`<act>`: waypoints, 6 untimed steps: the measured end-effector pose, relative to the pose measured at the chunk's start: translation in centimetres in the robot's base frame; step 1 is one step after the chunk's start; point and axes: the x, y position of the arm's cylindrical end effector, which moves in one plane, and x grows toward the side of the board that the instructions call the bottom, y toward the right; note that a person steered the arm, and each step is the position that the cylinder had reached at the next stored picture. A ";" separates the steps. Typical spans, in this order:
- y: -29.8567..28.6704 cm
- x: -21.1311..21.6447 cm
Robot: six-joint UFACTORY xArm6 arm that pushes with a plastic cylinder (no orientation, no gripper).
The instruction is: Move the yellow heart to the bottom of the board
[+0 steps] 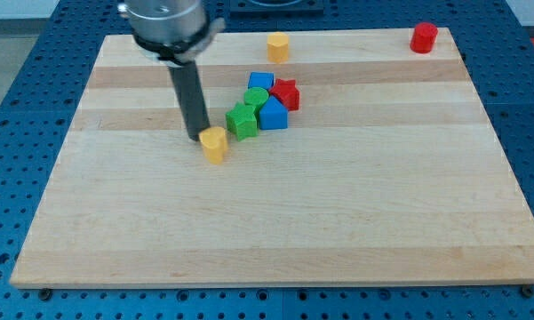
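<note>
The yellow heart (214, 144) lies on the wooden board (275, 222), left of the middle. My tip (196, 136) stands just to the upper left of the heart, touching or nearly touching it. The rod rises from there to the view's top.
A cluster sits right of the heart: a green star (243, 121), a green block (257, 97), a blue block (260, 81), a red star (285, 92) and a blue block (273, 114). A yellow block (277, 45) lies at the top edge, a red cylinder (423, 37) at the top right.
</note>
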 end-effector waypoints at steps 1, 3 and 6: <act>2.9 3.3; 5.7 7.5; 5.6 7.9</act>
